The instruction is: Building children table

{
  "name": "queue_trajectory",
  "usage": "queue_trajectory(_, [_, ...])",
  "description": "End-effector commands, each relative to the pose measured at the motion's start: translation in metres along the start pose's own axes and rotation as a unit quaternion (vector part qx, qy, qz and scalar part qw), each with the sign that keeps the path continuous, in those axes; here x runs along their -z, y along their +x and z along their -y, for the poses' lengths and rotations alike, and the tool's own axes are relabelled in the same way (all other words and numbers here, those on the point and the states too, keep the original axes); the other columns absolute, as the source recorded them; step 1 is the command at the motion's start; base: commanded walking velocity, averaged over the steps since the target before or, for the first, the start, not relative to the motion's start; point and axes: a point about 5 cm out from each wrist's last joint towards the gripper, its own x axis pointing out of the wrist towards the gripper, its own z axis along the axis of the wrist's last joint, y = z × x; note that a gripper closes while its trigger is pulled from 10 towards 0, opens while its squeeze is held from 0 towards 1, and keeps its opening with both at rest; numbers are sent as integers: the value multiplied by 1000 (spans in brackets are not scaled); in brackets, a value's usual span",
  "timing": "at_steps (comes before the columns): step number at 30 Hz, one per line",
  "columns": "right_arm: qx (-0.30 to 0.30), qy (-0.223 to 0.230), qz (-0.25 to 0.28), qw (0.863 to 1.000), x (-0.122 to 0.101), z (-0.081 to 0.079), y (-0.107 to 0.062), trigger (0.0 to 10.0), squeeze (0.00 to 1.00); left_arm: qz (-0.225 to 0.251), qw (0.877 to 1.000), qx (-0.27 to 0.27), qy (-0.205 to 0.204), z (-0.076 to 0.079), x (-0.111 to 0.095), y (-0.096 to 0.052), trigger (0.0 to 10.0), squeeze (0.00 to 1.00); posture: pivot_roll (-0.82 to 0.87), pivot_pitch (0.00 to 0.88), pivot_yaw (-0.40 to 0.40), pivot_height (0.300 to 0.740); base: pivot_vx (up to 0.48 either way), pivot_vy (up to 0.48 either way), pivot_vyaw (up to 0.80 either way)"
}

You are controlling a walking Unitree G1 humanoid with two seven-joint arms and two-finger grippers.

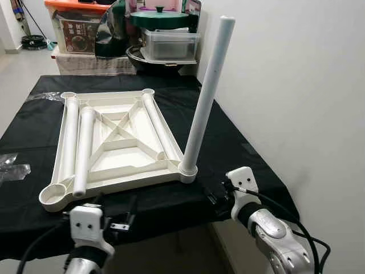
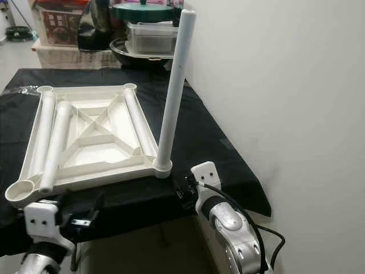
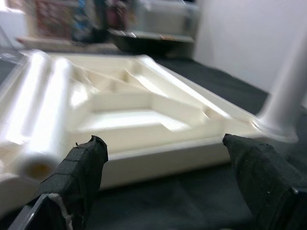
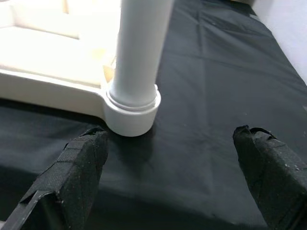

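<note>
Tabletop, cream plastic, rectangular w/ X-ribbed underside [image 1: 122, 140], lies upside down on the black-cloth-covered counter [image 1: 239, 142], near its front edge. One long white plastic tube leg [image 1: 206, 94] stands upright in the front-right corner socket. Three more loose white tube legs lie on the tabletop: two side by side along its left edge [image 1: 77, 142], one along the right rib [image 1: 157, 123]. Front-left round corner socket [image 1: 54, 195] is empty.

Room: white wall on our right runs along the counter. Behind the counter, clutter: green pot lid [image 1: 159, 18] on a clear plastic container [image 1: 170, 44], and an orange-lidded storage box [image 1: 77, 25]. Pale floor to the left; crumpled clear plastic wrap [image 1: 12, 165] on the black cloth's left edge.

Our left pincer [image 3: 160, 158] is spread wide, holding nothing, at the counter's front edge facing the tabletop's near rim; its wrist view shows the open ends of the lying legs close up. Our right pincer [image 4: 170, 158] is also spread wide, empty, low at the counter edge; its wrist view shows the upright leg's collar seated in the socket, which the head views give less clearly.
</note>
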Motion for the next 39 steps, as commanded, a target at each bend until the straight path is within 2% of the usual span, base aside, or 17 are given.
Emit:
queue_trajectory(1, [-26, -11, 13, 1000, -6, -10, 6, 10000, 0, 8, 1000, -1, 5, 2, -2, 0, 10000, 0, 57, 0, -115, 740, 0, 0, 800])
queue_trajectory(5, [-23, -16, 19, 999, -9, -14, 9, 10000, 0, 20, 1000, 6, 4, 7, -7, 3, 10000, 0, 57, 0, -113, 740, 0, 0, 800])
queue_trajectory(6, [-18, -1, 23, 1000, -10, -14, 10, 10000, 0, 25, 1000, 4, 7, 5, -11, 4, 10000, 0, 53, 0, -108, 740, 0, 0, 800])
queue_trajectory(13, [-2, 22, 33, 999, -12, -11, 12, 10000, 0, 31, 999, -3, 10, 0, -14, 7, 10000, 0, 49, 0, -99, 740, 0, 0, 800])
queue_trajectory(17, [19, 42, 50, 998, -17, -7, 14, 10000, 0, 35, 999, 0, 11, -2, -16, 9, 10000, 0, 46, 0, -98, 740, 0, 349, 800])
queue_trajectory(19, [31, 68, 55, 996, -19, -6, 18, 10000, 0, 31, 999, 6, 12, -2, -15, 10, 10000, 0, 42, 0, -89, 740, 0, 480, 0])
queue_trajectory(26, [50, 71, 60, 994, -23, -4, 24, 10000, 0, 33, 999, 10, 15, -2, -16, 13, 10000, 0, 47, 0, -83, 740, 0, 480, 0])
queue_trajectory(32, [85, 66, 75, 991, -31, 2, 32, 10000, 0, 39, 999, 13, 31, -4, -18, 17, 10000, 0, 52, 0, -80, 740, 0, 0, 0])
queue_trajectory(34, [85, 66, 75, 991, -31, 2, 32, 10000, 0, 39, 999, 13, 31, -4, -18, 17, 10000, 0, 52, 0, -80, 740, 0, 0, 0])
queue_trajectory(36, [102, 79, 77, 989, -36, 10, 36, 10000, 0, 45, 999, 16, 21, -4, -21, 20, 10000, 0, 50, 0, -79, 740, 139, 0, 0])
queue_trajectory(39, [107, 83, 80, 988, -39, 14, 38, 10000, 0, 49, 999, 15, 16, -4, -22, 20, 10000, 0, 46, 0, -78, 740, 277, 0, 0])
